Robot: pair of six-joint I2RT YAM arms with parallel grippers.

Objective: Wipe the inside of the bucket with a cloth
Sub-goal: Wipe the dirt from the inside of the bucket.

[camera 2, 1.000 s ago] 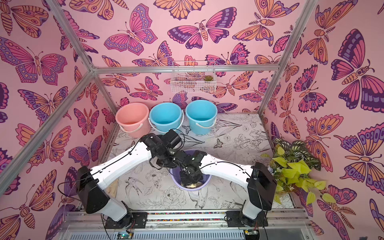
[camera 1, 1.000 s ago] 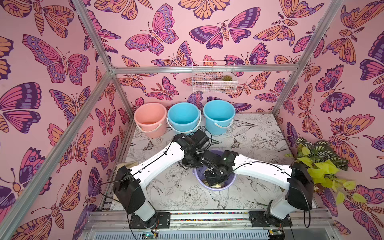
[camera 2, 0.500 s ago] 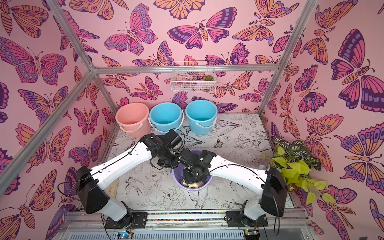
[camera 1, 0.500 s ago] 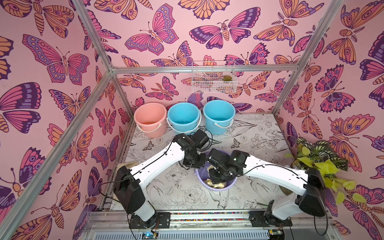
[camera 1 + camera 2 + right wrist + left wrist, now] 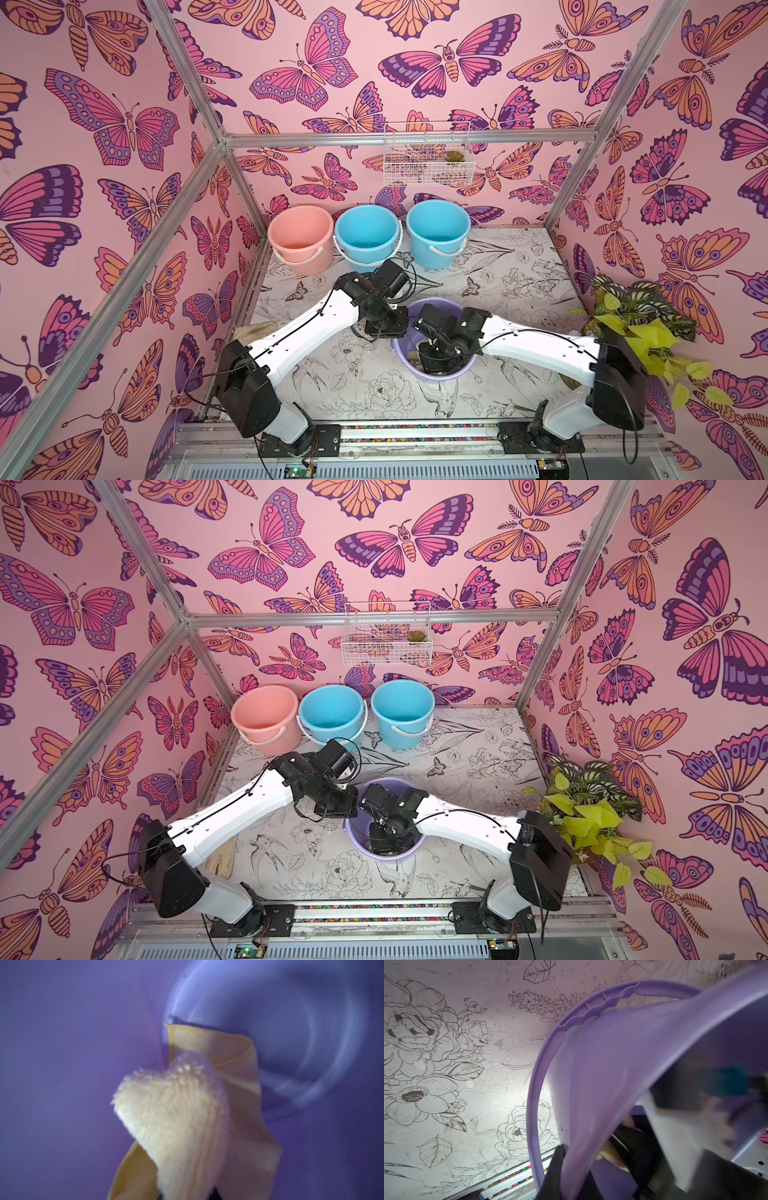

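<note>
A lilac bucket [image 5: 441, 377] [image 5: 395, 857] stands upright in the middle of the table. My left gripper [image 5: 394, 328] [image 5: 341, 806] is shut on the bucket's left rim; in the left wrist view one black finger [image 5: 556, 1169] lies outside the wall [image 5: 612, 1064]. My right gripper [image 5: 437, 360] [image 5: 384, 843] reaches down inside the bucket and is shut on the pale yellow cloth [image 5: 176, 1115] [image 5: 610, 1155]. The cloth hangs from the jaws near the inner wall, just above the bucket's round bottom [image 5: 301, 1043]. The right fingertips are hidden behind the cloth.
A pink bucket [image 5: 300, 237] and two blue buckets [image 5: 368, 235] [image 5: 437, 228] line the back wall. A wire basket [image 5: 428, 162] hangs above them. A leafy plant [image 5: 640, 328] fills the right edge. A tan rag [image 5: 220, 860] lies by the left arm.
My right gripper has shifted a little inside the bucket with the cloth, and its elbow has swung outward to the right. The left gripper has stayed on the rim.
</note>
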